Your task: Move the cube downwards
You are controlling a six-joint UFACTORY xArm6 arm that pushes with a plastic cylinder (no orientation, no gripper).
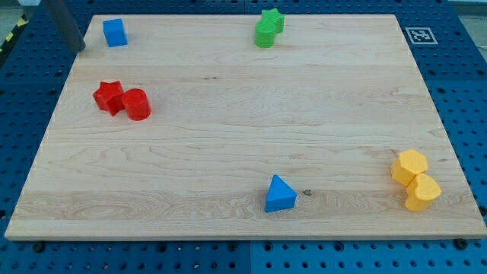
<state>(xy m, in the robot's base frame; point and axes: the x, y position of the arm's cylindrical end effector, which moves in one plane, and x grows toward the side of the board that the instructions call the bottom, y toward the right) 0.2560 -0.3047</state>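
Observation:
The blue cube (115, 32) sits near the top left corner of the wooden board (243, 122). My tip (79, 49) is the lower end of the dark rod that comes in from the view's top left. It stands at the board's left edge, a little left of and slightly below the cube. A small gap shows between them, so they do not touch.
A red star (109, 97) and a red cylinder (138, 105) touch each other below the cube. A green star (273, 19) and a green cylinder (265, 35) are at top centre. A blue triangular block (280, 194) is at bottom centre. Two yellow blocks (415, 180) are at bottom right.

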